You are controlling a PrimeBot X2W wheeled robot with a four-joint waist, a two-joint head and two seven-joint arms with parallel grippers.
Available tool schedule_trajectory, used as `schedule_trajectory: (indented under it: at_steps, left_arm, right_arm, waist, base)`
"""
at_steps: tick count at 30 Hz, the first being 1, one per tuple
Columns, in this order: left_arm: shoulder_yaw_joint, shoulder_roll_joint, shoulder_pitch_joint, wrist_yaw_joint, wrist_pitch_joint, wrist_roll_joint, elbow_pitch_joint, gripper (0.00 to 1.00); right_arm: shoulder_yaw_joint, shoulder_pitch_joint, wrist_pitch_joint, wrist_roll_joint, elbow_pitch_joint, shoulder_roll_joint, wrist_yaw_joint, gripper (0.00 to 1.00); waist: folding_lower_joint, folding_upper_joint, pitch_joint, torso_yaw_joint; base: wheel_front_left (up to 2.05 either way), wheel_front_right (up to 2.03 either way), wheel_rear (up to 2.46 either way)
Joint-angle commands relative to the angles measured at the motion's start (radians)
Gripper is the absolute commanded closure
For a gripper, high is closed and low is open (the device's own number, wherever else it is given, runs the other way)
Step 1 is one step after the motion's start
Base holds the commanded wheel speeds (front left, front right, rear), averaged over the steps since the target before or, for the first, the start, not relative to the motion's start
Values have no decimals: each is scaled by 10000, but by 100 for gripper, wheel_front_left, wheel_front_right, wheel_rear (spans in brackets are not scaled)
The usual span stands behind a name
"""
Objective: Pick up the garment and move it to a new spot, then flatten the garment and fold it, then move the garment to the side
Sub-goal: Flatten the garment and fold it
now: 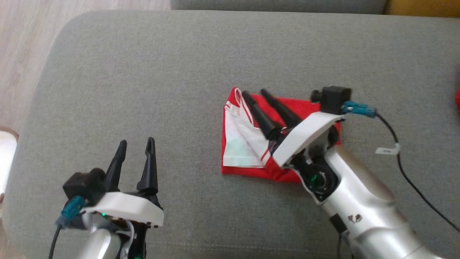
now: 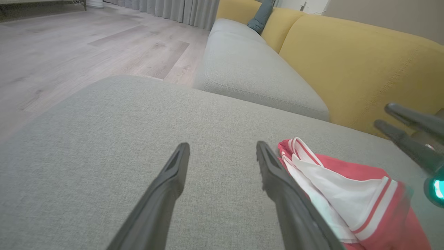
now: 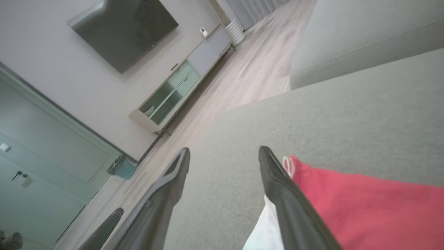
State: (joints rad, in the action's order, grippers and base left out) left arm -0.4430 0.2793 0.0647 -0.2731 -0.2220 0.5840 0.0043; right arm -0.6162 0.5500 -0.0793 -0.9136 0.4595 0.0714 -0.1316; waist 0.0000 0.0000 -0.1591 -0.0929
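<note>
The red garment (image 1: 240, 145) with white lining and trim lies folded but rumpled at its left end on the grey ottoman (image 1: 151, 79), right of its middle. My right gripper (image 1: 255, 93) hovers over the garment's far left corner, fingers open and pointing up-left, nothing between them. In the right wrist view that gripper (image 3: 224, 151) stands open with the garment (image 3: 364, 201) under its right finger. My left gripper (image 1: 136, 142) is open near the ottoman's front left, well apart from the garment. In the left wrist view it (image 2: 222, 146) is open above bare cushion, the garment (image 2: 347, 187) to its right.
Wooden floor (image 1: 21, 54) borders the ottoman on the left. A grey sofa seat (image 2: 249, 69) with yellow backrest (image 2: 364, 66) stands beyond it. A black cable (image 1: 406, 172) trails from the right wrist across the cushion. A red blur (image 1: 457, 100) shows at the right edge.
</note>
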Motion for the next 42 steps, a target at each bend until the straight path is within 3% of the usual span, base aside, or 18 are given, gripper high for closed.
schedule_trajectory:
  at_steps: [1, 5, 15, 16, 17, 19, 20, 26, 32, 42]
  left_arm:
    - [319, 167, 231, -28, -76, 23, -297, 0]
    - [295, 204, 157, -71, -38, 27, -332, 0]
    - [177, 246, 115, -131, 54, 5, -436, 0]
    - [163, 250, 116, -127, 59, 4, -444, 0]
    - [152, 253, 122, -126, 64, 3, -452, 0]
    - [141, 262, 138, -127, 65, 0, -471, 0]
    - [141, 266, 148, -130, 63, -2, -484, 0]
    - [162, 296, 227, -157, 35, -27, -592, 0]
    - [138, 351, 301, -191, 22, -107, -759, 0]
    - [105, 401, 278, -207, 8, -112, -871, 0]
  right_arm:
    - [113, 378, 239, 110, -398, -211, 9, 0]
    - [876, 360, 764, 706, -490, -146, 9, 0]
    - [2899, -524, 1601, 3917, -422, 463, 9, 0]
    - [3003, -692, 1584, 4228, -359, 495, 9, 11]
    - [3065, -858, 1559, 4521, -298, 522, 9, 43]
    - [3120, -1179, 1497, 5079, -129, 566, 9, 70]
    - [3091, -1323, 1471, 5331, -28, 572, 9, 98]
    - [2572, -1857, 1332, 5883, 825, 275, 9, 100]
    - [1827, -1608, 1599, 5700, 1599, -113, 9, 100]
    - [-1188, -1014, 1665, 3925, 1467, -208, 9, 100]
  waist:
    - [0, 0, 62, 83]
    - [0, 0, 153, 233]
    - [0, 0, 263, 372]
    - [0, 0, 267, 362]
    - [0, 0, 267, 351]
    - [0, 0, 260, 319]
    - [0, 0, 253, 300]
    - [0, 0, 192, 137]
    - [0, 0, 141, -108]
    - [0, 0, 114, -425]
  base:
    - [0, 0, 0]
    - [0, 0, 0]
    - [0, 0, 0]
    - [0, 0, 0]
    - [0, 0, 0]
    - [0, 0, 0]
    - [0, 0, 0]
    - [0, 0, 0]
    - [0, 0, 0]
    - [0, 0, 0]
